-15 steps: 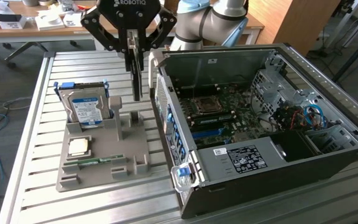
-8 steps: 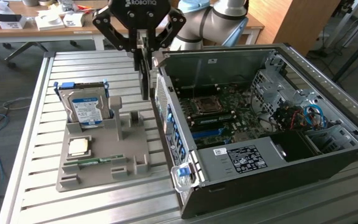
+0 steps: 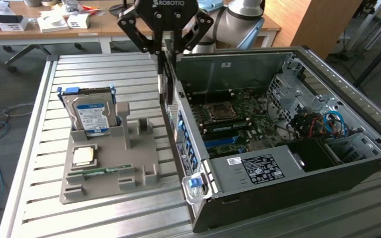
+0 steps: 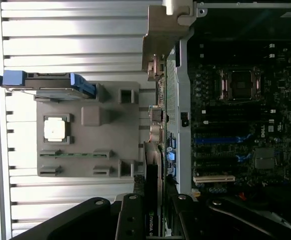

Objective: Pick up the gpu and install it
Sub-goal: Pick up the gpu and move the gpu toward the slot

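While the gripper [image 3: 167,49] clamps it, the gpu [image 3: 167,82] hangs by the computer case [image 3: 289,198].

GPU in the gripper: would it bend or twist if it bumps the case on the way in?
Probably stiff: the gpu hangs straight from the gripper without sagging. Held at one end only, it may pivot if its lower edge catches the case wall. Likely fragile; it looks very thin edge-on.

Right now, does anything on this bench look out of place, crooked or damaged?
Nothing looks spilled or damaged. One oddity: the gpu, clamped edge-on in the gripper, appears to hang just outside the wall of the computer case, on the exterior view's left, not over the motherboard.
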`<state>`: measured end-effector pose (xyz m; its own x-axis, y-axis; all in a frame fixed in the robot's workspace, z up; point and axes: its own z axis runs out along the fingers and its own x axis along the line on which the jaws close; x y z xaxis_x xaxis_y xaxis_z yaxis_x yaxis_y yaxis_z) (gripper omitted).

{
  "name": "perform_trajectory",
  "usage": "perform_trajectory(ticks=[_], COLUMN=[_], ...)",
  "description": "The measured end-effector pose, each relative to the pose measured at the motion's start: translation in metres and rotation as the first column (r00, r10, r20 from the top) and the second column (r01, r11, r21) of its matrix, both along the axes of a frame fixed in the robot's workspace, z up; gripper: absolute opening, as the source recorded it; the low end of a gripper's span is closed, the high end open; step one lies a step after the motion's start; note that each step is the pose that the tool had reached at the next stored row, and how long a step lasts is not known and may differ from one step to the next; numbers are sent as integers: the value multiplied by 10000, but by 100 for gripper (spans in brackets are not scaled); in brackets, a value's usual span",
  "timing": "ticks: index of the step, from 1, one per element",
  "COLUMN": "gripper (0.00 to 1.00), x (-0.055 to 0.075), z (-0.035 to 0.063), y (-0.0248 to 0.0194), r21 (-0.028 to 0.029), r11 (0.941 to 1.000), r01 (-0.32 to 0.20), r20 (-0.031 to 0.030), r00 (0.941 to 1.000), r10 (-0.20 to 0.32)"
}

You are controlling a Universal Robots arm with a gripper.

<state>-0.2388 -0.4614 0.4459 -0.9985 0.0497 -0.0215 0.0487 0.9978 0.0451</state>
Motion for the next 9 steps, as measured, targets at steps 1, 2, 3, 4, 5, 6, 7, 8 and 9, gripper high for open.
perform_trajectory(ticks=[1, 2, 3, 4, 5, 6, 7, 8, 9], gripper=[26, 26, 26, 26, 26, 26, 26, 26, 26], x=[37, 74, 113, 155, 197, 240, 284, 331, 377], z=[0, 0, 0, 0, 0, 0, 0, -1, 0], y=[0, 0, 0, 0, 0, 0, 0, 0, 0], r21=[0, 0, -1, 0, 0, 0, 0, 1, -1], r11=[10000, 10000, 10000, 10000, 10000, 10000, 10000, 10000, 10000], r01=[1, 2, 2, 2, 0, 0, 2, 3, 1], r20=[0, -1, -1, -2, -3, -4, -4, -4, -7], r00=[10000, 10000, 10000, 10000, 10000, 10000, 10000, 10000, 10000], r10=[-1, -2, -2, -2, 0, 0, -2, -3, -1])
